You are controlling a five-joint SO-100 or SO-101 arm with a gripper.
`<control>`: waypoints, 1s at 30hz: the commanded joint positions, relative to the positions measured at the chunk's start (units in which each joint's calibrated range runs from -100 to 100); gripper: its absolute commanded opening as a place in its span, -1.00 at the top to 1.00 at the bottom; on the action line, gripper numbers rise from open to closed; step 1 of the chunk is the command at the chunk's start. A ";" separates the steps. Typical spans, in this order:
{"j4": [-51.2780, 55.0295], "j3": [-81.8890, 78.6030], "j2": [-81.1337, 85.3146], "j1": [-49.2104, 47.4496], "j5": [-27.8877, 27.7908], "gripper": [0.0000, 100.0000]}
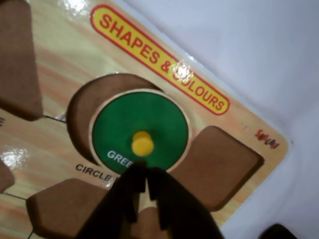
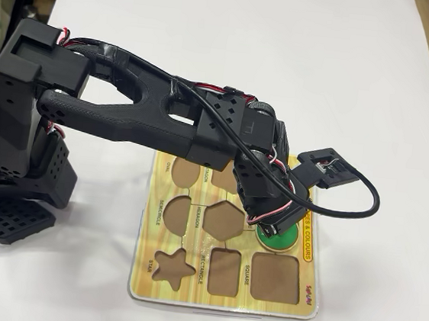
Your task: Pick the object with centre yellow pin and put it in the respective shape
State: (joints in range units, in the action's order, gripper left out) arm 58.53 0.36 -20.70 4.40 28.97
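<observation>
Jaws (image 1: 147,185) nearly closed, green disc (image 1: 140,130) lying flat

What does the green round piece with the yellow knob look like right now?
The green disc is flat and round, with a pale rim, white lettering and a yellow knob in its middle. It lies over the round brown recess marked CIRCLE, shifted so a brown crescent shows. The black jaws sit just beside the knob, not gripping it.
</observation>
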 commanded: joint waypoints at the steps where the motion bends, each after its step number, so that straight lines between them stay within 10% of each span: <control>1: -0.44 0.54 3.63 -0.49 -0.04 0.98; 30: -3.04 -1.71 9.41 -0.49 -0.15 0.98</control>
State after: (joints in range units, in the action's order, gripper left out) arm 55.87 -0.36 -17.27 0.47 28.76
